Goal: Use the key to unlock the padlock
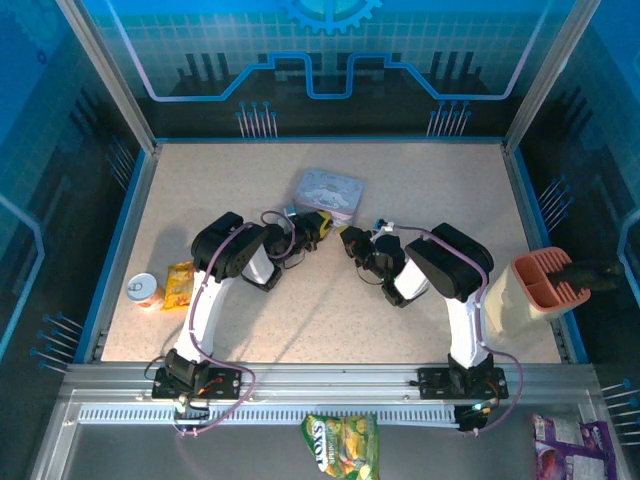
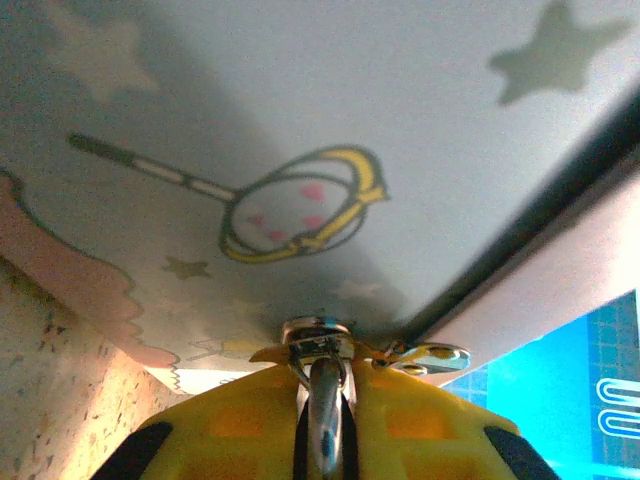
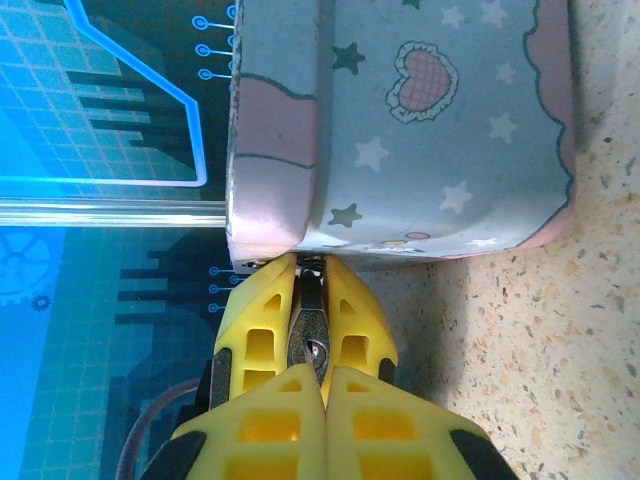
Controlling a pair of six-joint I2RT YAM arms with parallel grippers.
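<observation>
Key (image 3: 311, 338) pinched in the right end effector (image 3: 309, 272), beside the tin (image 1: 328, 190) near the table's (image 1: 440, 200) far edge. Left end effector (image 2: 322, 372) clamps what looks like the padlock; key lies just right of it.

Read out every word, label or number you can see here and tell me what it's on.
"OKS": large letters on the green-and-yellow snack bag; a letter before them is unclear.
Too small or blurred to read: print on the purple bag, the can and the yellow packet.
No words, pictures only: the tin.
</observation>
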